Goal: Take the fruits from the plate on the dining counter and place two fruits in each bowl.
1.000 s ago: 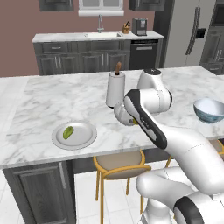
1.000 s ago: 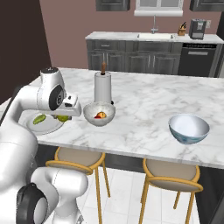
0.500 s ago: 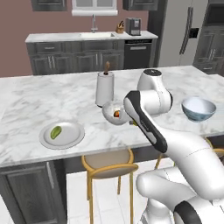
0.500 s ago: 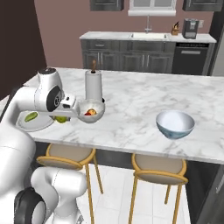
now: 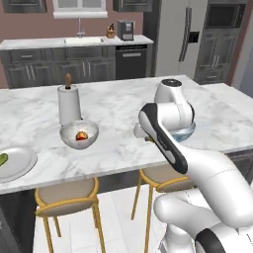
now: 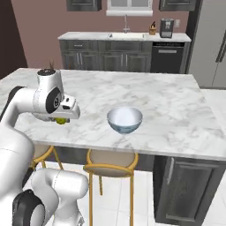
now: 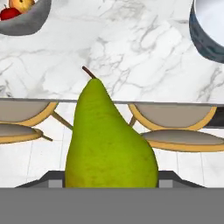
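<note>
My gripper (image 7: 111, 178) is shut on a yellow-green pear (image 7: 109, 144), one of the fruits, held stem-up over the front edge of the dining counter (image 5: 118, 106). The same pear (image 6: 62, 120) peeks out under the hand in the right base view. The speckled grey bowl (image 5: 79, 134) holds a red fruit (image 7: 8, 13) and an orange-brown one (image 7: 22, 3). To my right stands the blue-sided white bowl (image 6: 125, 119), partly hidden behind the arm in the left base view. At the far left, the plate (image 5: 15, 165) carries an elongated green fruit (image 5: 2, 159).
A paper towel roll (image 5: 69, 103) stands just behind the grey bowl. Yellow-legged stools (image 5: 66, 195) are tucked under the counter's front edge. A dark-cabinet counter with a sink (image 5: 79, 42) and a coffee machine runs along the back wall, with a fridge (image 5: 180, 37) to its right.
The whole picture has slid left, so the base has driven to the right along the counter. The pear stays in my grip, and the blue bowl has come closer.
</note>
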### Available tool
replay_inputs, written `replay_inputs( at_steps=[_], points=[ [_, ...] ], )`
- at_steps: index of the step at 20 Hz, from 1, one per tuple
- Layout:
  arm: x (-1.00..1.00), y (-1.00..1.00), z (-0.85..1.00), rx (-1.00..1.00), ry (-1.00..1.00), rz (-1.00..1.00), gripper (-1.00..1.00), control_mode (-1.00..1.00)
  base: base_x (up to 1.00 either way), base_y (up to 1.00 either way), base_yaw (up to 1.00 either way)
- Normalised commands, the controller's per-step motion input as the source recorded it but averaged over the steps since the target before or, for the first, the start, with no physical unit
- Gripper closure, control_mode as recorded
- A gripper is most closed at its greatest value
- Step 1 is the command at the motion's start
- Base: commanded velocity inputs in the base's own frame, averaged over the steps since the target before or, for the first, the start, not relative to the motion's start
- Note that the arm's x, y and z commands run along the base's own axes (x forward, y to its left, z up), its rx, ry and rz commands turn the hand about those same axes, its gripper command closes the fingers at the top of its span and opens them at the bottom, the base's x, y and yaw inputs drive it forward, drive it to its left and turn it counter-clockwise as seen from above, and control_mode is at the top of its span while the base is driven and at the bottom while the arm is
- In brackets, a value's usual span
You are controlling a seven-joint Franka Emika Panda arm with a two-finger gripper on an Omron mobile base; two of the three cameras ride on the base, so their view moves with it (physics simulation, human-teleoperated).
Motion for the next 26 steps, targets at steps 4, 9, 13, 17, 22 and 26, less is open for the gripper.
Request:
replay_inputs(
  at_steps=[4, 9, 13, 17, 22, 26],
  points=[
    [0.0, 0.0, 0.0, 0.0, 0.0, 0.0, 1.0, 1.0, 0.17, -1.0, -0.11],
    [0.0, 0.0, 0.0, 0.0, 0.0, 0.0, 1.0, 1.0, 0.58, -0.94, -0.05],
    [0.0, 0.0, 0.0, 0.0, 0.0, 0.0, 1.0, 1.0, 0.5, -0.24, -0.01],
    [0.0, 0.0, 0.0, 0.0, 0.0, 0.0, 1.0, 1.0, 0.0, 0.0, 0.0],
    [0.0, 0.0, 0.0, 0.0, 0.0, 0.0, 1.0, 1.0, 0.0, 0.0, 0.0],
    [0.0, 0.0, 0.0, 0.0, 0.0, 0.0, 1.0, 1.0, 0.0, 0.0, 0.0]
  ],
)
